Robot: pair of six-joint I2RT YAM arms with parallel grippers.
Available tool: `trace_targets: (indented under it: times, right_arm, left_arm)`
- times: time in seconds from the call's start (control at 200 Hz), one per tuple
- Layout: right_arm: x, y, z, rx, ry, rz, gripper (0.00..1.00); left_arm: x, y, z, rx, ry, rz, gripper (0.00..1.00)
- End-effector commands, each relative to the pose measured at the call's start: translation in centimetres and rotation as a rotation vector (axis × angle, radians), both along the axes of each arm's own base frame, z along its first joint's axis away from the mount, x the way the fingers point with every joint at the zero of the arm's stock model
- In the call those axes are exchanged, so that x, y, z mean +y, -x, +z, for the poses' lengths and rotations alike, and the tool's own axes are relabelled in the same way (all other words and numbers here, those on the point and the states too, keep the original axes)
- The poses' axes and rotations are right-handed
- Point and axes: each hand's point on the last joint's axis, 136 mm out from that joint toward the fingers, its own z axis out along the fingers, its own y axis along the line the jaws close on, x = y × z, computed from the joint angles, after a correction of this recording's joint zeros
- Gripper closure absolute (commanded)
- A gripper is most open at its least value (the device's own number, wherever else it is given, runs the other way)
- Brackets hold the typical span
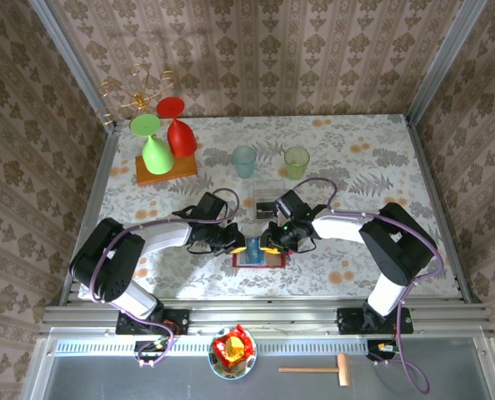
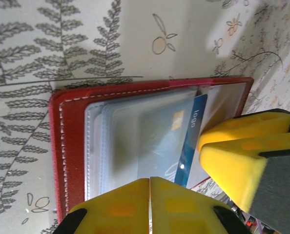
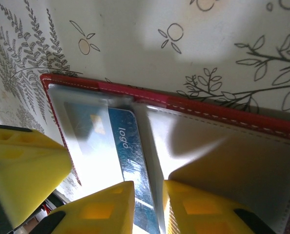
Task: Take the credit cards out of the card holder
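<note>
A teal cup point(image 1: 244, 162) and green cup point(image 1: 297, 162) stand beyond a clear box point(image 1: 269, 192).

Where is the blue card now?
In the top view the blue card lies front-centre, partly out of a clear pocket of the open card holder, between the left gripper and right gripper.

1. The red card holder point(image 1: 261, 260) point(image 2: 72, 146) point(image 3: 223, 109) is lying open and flat on the flowered table point(image 1: 356, 158), near its front edge, its white-stitched border framing greyish clear pockets
2. A blue card point(image 1: 253, 247) point(image 2: 191, 141) point(image 3: 128, 146) bearing a gold chip and the word "logo" is sitting partly inside one pocket, one end sticking out past the sleeve
</note>
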Motion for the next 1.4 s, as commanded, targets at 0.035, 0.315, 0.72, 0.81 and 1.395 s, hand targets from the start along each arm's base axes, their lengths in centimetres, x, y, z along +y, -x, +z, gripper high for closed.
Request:
trace_targets:
  times: [0.035,0.315,0.72,0.81,1.395]
  right_arm:
    - [0.3,0.2,-0.4,0.023,-0.032,0.0,0.78]
    - [0.5,0.4,-1.1,0.038,-0.051,-0.004,0.78]
    - [0.8,0.5,-1.1,0.036,-0.093,-0.014,0.87]
    - [0.7,0.5,-1.1,0.033,-0.092,-0.019,0.9]
    - [-3.7,0.9,0.5,-0.02,0.011,-0.037,0.95]
  left_arm:
    - [0.5,0.7,-1.1,0.024,-0.029,-0.008,0.91]
    - [0.9,1.2,-2.2,0.047,-0.053,-0.015,0.92]
    - [1.3,1.4,-2.4,0.053,-0.066,-0.006,0.92]
    - [1.5,1.4,-2.3,0.048,-0.072,0.0,0.92]
    - [1.8,1.3,-2.0,0.04,-0.07,0.038,0.92]
